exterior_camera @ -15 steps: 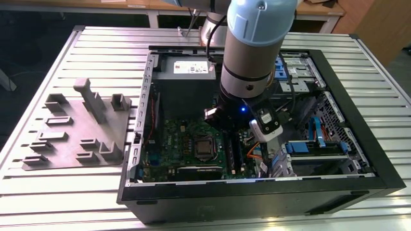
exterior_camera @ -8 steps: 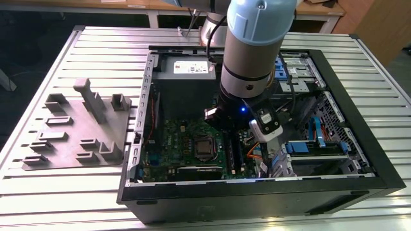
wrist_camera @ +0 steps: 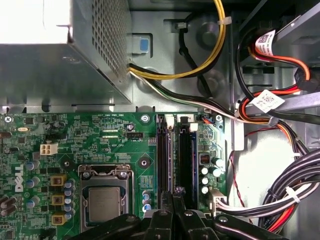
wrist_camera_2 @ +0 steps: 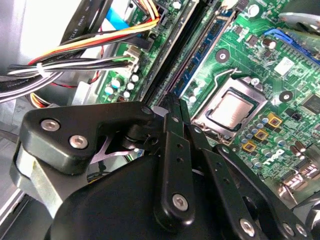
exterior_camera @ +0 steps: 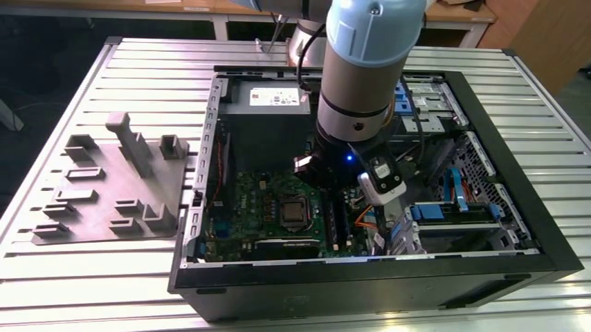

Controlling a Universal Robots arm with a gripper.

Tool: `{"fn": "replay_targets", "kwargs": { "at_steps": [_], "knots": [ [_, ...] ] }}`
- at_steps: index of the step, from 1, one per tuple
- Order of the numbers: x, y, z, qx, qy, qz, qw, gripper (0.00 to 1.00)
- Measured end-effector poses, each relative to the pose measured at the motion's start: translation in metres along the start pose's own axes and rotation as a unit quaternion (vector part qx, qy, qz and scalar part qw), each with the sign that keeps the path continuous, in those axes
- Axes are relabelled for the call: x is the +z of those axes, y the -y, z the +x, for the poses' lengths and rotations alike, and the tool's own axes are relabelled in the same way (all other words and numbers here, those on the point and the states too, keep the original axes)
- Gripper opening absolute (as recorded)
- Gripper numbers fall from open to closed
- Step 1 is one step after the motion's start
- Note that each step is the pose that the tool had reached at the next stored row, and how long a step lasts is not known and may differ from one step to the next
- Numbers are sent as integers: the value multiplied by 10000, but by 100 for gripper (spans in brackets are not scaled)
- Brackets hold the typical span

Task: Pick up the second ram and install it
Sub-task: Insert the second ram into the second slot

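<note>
As the pincer (wrist_camera: 176, 192) — pinched together — overhangs the slots (wrist_camera: 163, 150), cables (wrist_camera: 280, 61) (white-tagged) run beside.

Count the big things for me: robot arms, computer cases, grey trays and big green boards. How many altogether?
robot arm: 1
computer case: 1
grey tray: 1
big green board: 1
Total: 4

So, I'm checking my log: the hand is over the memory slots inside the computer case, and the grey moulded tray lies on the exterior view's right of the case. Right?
Wrong side: the grey moulded tray lies on the exterior view's left of the computer case. The hand is indeed over the memory slots, in the first wrist view.
</note>
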State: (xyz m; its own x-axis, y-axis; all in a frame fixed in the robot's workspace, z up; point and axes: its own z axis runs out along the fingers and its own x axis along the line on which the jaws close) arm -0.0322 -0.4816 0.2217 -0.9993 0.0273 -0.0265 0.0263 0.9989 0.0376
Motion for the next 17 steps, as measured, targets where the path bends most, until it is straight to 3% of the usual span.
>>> {"fn": "replay_targets", "kwargs": {
  "at_steps": [17],
  "knots": [
    [56, 1, 1, 1, 5, -35, 10000, 11]
  ]
}}
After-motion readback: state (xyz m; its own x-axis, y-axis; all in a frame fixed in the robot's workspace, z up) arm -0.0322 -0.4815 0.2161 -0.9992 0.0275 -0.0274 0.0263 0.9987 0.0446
